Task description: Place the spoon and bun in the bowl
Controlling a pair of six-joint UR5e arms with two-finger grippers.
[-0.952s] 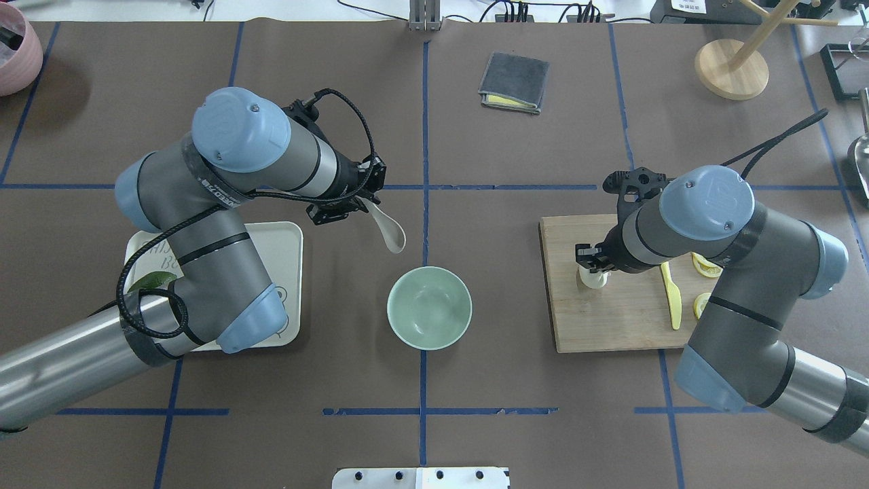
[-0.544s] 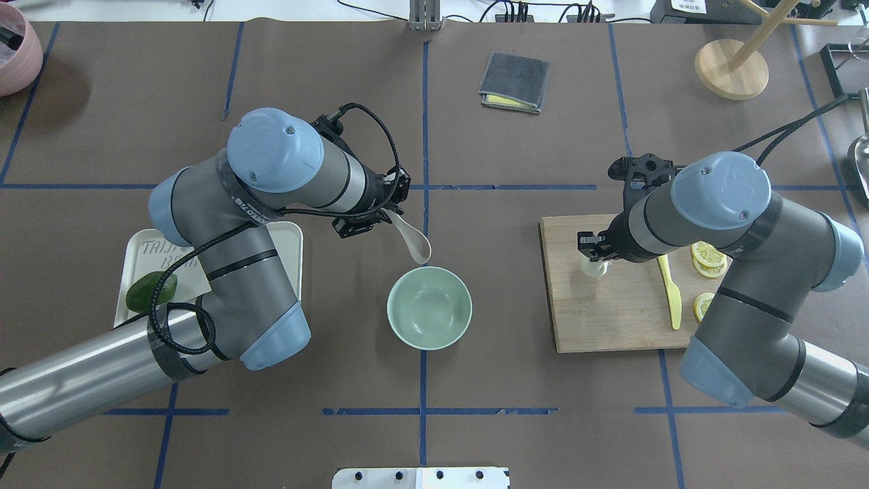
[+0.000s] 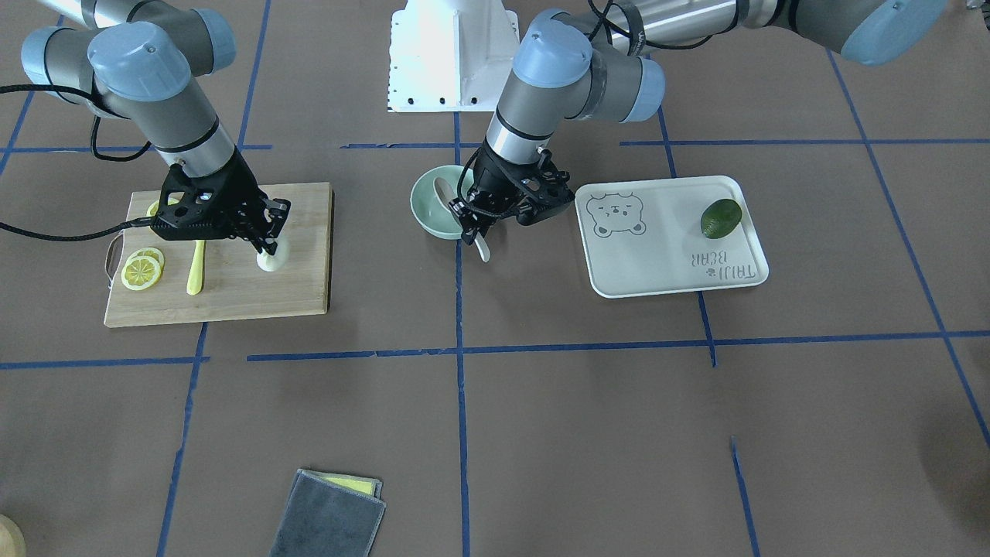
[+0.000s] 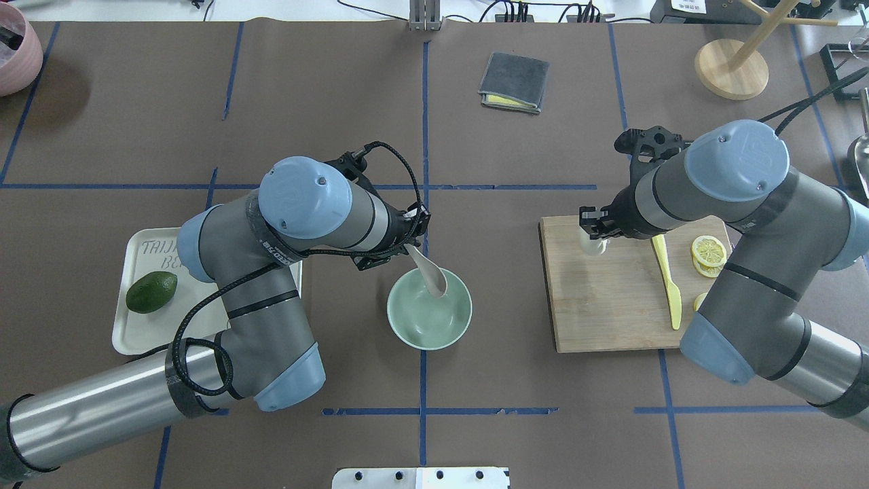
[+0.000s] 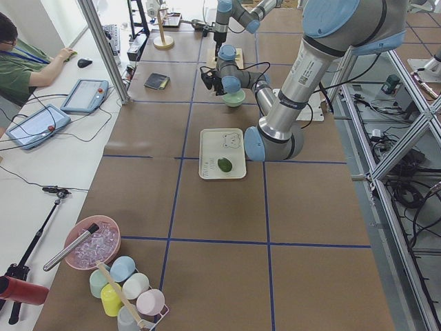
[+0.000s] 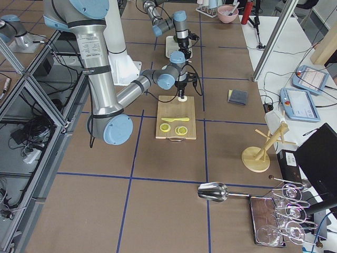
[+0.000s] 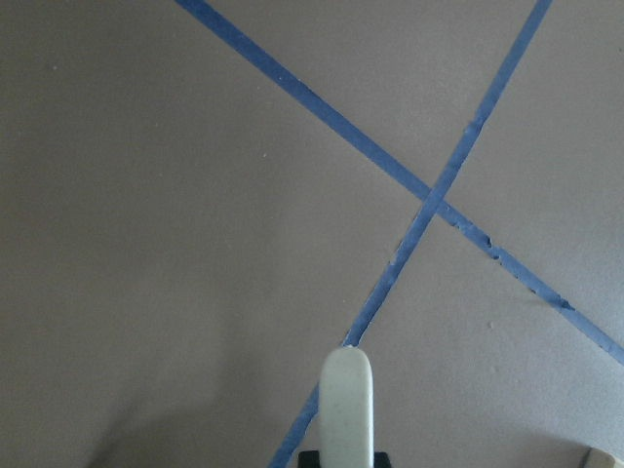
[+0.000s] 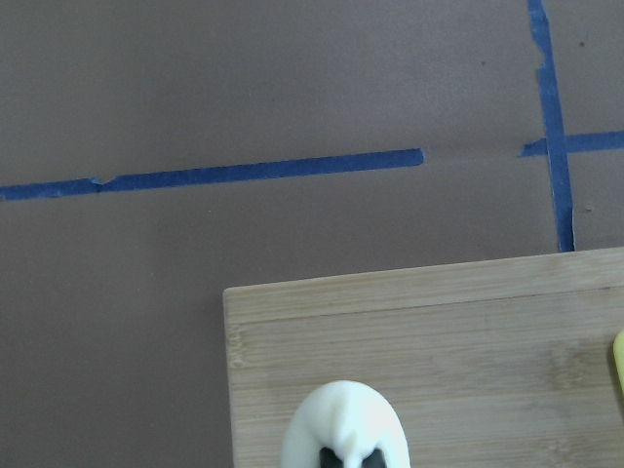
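Note:
My left gripper (image 4: pixel 406 250) is shut on the handle of the off-white spoon (image 4: pixel 429 274). The spoon tilts down, and its scoop hangs over the far left part of the mint-green bowl (image 4: pixel 422 329). The front-facing view shows the scoop (image 3: pixel 442 193) inside the bowl's rim (image 3: pixel 424 220). The handle end (image 7: pixel 347 409) shows in the left wrist view. My right gripper (image 4: pixel 593 236) is shut on the white bun (image 4: pixel 593 247). It holds the bun slightly above the far left part of the wooden cutting board (image 4: pixel 611 319). The bun also shows in the right wrist view (image 8: pixel 343 424).
A yellow knife (image 4: pixel 669 285) and lemon slices (image 4: pixel 707 255) lie on the board. A white tray (image 4: pixel 146 329) with an avocado (image 4: pixel 151 292) sits at the left. A grey cloth (image 4: pixel 514 81) and a wooden stand (image 4: pixel 731 68) are at the back.
My left arm has carried the spoon right and toward the robot, so its scoop is now over the bowl. My right gripper has lifted the bun, which now shows nearer the board's far edge.

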